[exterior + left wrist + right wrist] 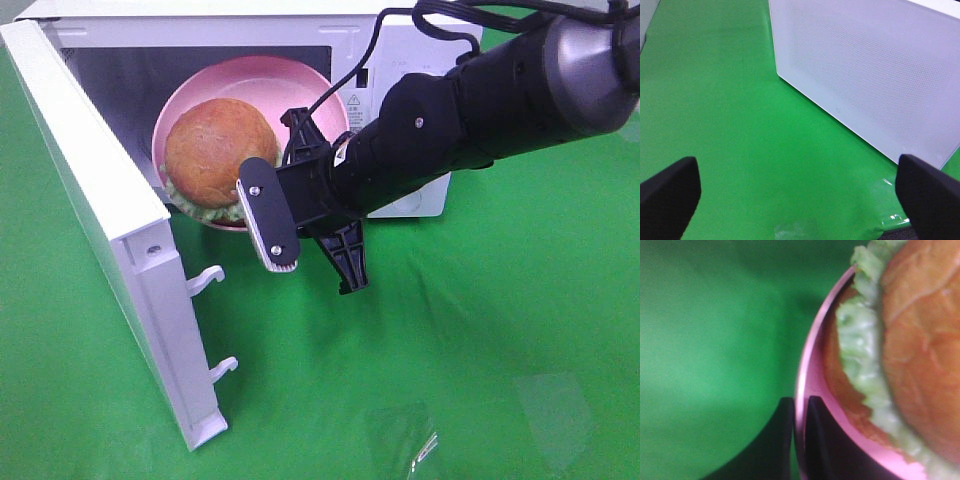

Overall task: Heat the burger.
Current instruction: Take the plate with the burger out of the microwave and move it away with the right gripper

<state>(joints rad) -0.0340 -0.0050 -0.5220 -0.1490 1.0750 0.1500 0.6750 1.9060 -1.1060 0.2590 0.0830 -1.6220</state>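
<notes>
Pink and round, the plastic plate (200,85) carries one round burger (220,150) with a glossy golden-brown bun and a ruffled green lettuce edge. The plate is tilted and sits at the mouth of the white box-shaped microwave oven (420,50), partly inside the dark cavity. The white oven door (110,240) stands open on the left side of the exterior view, with two white hook latches on its edge.

The right end effector (262,218) is at the front rim of the plate, just right of the burger in the exterior view. In the right wrist view its two black fingers (822,440) are together on the thin pink rim, one on each side of it, so it is clamped on the plate. The burger lies on the plate just beyond these fingers, and the lettuce comes close to them but does not touch them.

The left end effector (800,192) is seen only in its own wrist view. Its two black fingertips (670,192) stand wide apart and hold nothing. It hovers above the green cloth of the counter (740,125), near the outer face of the open door.

I count one burger, one plate, one oven and two end effectors.
</notes>
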